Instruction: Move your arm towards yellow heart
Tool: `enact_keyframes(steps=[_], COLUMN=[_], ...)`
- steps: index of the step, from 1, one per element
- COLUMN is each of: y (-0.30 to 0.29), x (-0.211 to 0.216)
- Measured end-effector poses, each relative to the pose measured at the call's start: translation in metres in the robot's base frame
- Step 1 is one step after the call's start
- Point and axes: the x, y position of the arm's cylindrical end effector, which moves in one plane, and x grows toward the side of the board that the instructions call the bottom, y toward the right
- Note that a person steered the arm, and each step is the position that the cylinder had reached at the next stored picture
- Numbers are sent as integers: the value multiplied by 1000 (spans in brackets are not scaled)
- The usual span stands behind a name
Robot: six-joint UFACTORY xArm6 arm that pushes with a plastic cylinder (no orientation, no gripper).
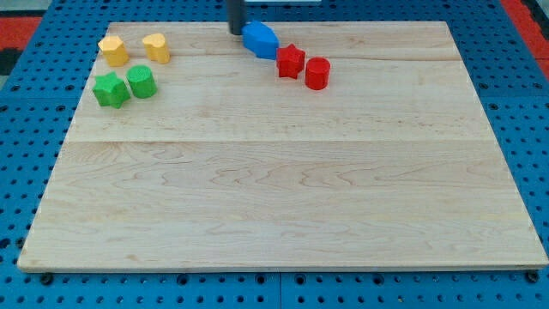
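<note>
The yellow heart [156, 47] lies near the view's top left, just right of a yellow hexagon-like block [113, 50]. My tip [236, 32] is at the view's top centre, touching the left side of a blue block [260, 39]. The tip is well to the right of the yellow heart, with bare board between them.
A green star [110, 89] and a green cylinder-like block [141, 82] sit below the yellow blocks. A red star [290, 62] and a red cylinder [317, 73] sit right of the blue block. The wooden board [274, 206] rests on a blue pegboard.
</note>
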Motion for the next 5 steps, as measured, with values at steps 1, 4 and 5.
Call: enact_keyframes(steps=[1, 4, 5], y=[2, -6, -36], x=[0, 4, 19])
